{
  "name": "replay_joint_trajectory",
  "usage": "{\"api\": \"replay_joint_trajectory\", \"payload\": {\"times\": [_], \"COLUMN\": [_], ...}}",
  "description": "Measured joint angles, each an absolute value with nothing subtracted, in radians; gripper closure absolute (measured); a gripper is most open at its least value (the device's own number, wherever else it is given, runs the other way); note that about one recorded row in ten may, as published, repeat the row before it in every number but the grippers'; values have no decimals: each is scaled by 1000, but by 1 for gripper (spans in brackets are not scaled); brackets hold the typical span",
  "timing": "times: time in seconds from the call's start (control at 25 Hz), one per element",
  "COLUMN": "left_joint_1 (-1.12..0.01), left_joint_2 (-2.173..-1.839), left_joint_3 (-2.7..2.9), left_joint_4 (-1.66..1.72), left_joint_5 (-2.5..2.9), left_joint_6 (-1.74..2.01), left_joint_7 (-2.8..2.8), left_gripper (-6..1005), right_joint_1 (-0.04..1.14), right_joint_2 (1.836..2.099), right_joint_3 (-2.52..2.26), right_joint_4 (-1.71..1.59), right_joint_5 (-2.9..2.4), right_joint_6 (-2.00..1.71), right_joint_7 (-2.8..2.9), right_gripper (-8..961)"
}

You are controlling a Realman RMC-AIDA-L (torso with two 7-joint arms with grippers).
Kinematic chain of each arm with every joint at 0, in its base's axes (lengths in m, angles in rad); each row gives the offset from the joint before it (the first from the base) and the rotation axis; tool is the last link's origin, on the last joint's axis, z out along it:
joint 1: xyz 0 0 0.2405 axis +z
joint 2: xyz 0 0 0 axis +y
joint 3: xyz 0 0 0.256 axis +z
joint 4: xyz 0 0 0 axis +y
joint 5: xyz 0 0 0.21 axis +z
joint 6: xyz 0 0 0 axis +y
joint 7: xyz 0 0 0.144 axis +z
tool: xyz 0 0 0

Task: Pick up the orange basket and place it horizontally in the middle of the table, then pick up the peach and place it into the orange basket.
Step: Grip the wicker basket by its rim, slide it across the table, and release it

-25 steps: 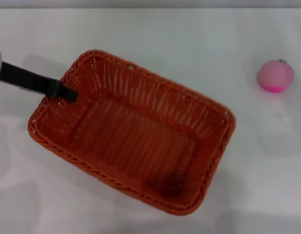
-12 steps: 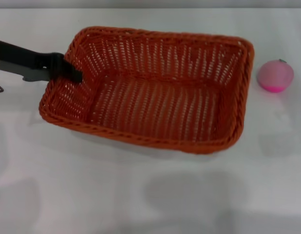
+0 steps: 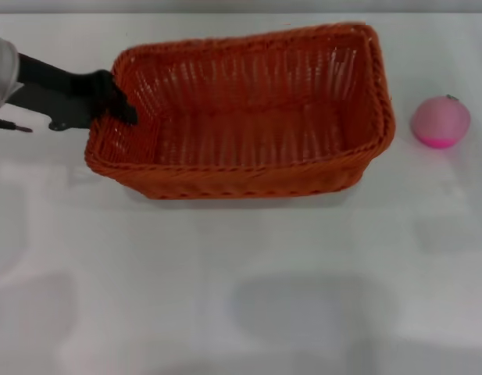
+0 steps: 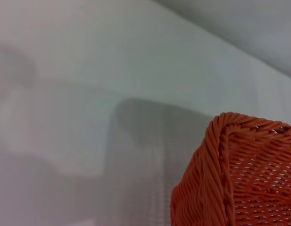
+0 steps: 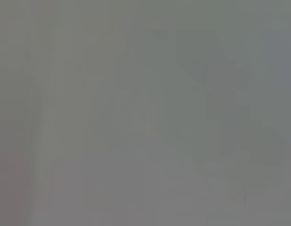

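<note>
The near half of the table [image 3: 225,312] is bare white surface with faint grey shadows on it.

Farther back, toward the far middle, sits the orange basket [image 3: 248,109]. It lies with its long sides running left to right. Its near long wall faces the camera, and its right end looks raised or tipped, so the rim there stands higher in the head view than the rim at the left end. Whether its base rests fully on the table cannot be told. The inside of the basket shows only its woven floor and slatted walls.

At the basket's left short end is the left gripper [image 3: 119,105], a black tool reaching in from the left edge on a black arm with a pale grey sleeve. Its fingers are clamped on the braided rim at the middle of that end of the basket, one side over the rim and into the basket. The left wrist view shows a corner of the same basket [image 4: 239,174] close up, with the white table [image 4: 88,94] beyond it and a soft shadow on the surface.

To the right of the basket, just a little apart from it, the peach [image 3: 440,121] rests on the table, deeper pink on its near underside.

The right gripper shows in no view; the right wrist view is plain grey.
</note>
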State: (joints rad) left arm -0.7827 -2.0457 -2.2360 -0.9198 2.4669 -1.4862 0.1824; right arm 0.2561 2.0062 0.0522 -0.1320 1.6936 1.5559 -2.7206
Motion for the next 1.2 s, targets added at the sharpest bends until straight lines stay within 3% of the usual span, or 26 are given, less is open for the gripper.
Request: {"api": "replay_joint_trajectory", "payload": {"times": [0.32,1.2], "left_joint_1": [-874,-902], "left_joint_2": [-2059,-2065], "left_joint_3": [-2232,-2206], "left_joint_4": [-833,-775], "left_joint_5": [2588,2590], "left_joint_6": [-1420,-1324], "left_joint_7": [147,203], "left_gripper": [874,875], "right_joint_1": [249,245], "right_joint_2": [2006,2005], "right_joint_3": [49,44], "right_joint_4": [-129,-120], "right_joint_5": [1689,1686], "right_joint_6": [1562,1557], "right_joint_7": [-2723,-2727], "right_gripper": [227,227]}}
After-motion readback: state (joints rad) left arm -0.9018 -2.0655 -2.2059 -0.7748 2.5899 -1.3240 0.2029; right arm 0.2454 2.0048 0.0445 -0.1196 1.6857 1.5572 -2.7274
